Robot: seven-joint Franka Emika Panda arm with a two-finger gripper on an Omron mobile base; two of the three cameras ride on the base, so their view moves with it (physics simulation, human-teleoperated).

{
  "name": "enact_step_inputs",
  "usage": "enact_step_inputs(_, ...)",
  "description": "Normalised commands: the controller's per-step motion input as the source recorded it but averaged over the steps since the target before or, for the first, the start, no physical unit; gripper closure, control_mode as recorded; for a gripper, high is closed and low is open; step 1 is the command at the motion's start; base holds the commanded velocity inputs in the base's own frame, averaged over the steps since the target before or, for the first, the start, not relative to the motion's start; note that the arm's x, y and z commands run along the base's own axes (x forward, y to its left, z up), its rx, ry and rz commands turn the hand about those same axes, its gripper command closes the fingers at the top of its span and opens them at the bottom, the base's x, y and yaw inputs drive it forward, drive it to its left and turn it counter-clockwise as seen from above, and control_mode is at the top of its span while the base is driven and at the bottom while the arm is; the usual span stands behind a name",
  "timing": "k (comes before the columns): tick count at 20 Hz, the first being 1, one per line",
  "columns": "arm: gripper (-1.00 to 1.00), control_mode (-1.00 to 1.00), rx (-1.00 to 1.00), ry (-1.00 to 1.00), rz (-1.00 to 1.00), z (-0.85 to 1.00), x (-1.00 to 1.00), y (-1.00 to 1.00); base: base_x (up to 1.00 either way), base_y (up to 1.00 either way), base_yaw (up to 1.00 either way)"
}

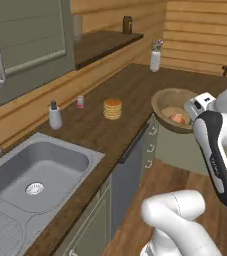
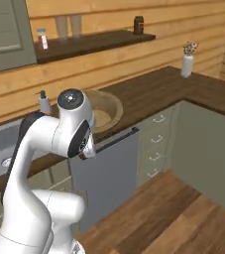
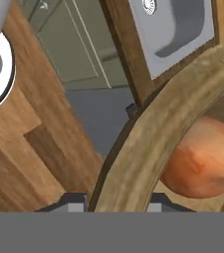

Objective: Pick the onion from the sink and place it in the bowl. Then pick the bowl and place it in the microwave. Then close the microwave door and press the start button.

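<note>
The claw (image 3: pixel 117 200) gripped the rim of the bowl (image 1: pixel 166 99), held raised over the worktop (image 1: pixel 120 90) edge. The onion (image 1: pixel 177 118) lay inside it. The sink (image 1: pixel 60 165) basin held nothing but its drain.

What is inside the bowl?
The onion sits inside the bowl, against its near rim. The bowl's floor around the onion is bare.

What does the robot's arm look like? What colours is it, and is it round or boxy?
The arm is smooth, glossy white and made of fat rounded tube sections, like big sausages. Dark black bands cover its joints, and one joint ends in a round grey cap. No loose cables show. Its fingers are small, dark tips.
</note>
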Motion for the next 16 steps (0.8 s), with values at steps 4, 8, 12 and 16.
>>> enact_step_inputs(4,1.00,1.00,0.00,0.00,0.00,0.00,0.00,0.00,0.00,-0.14,-0.95)
enact_step_inputs(8,1.00,1.00,0.00,0.00,0.00,0.00,0.00,0.00,0.00,-0.40,-0.88)
enact_step_inputs(12,1.00,1.00,0.00,0.00,0.00,0.00,0.00,0.00,0.00,-0.35,-0.88)
enact_step_inputs(16,1.00,1.00,0.00,0.00,0.00,0.00,0.00,0.00,0.00,-0.27,-0.90)
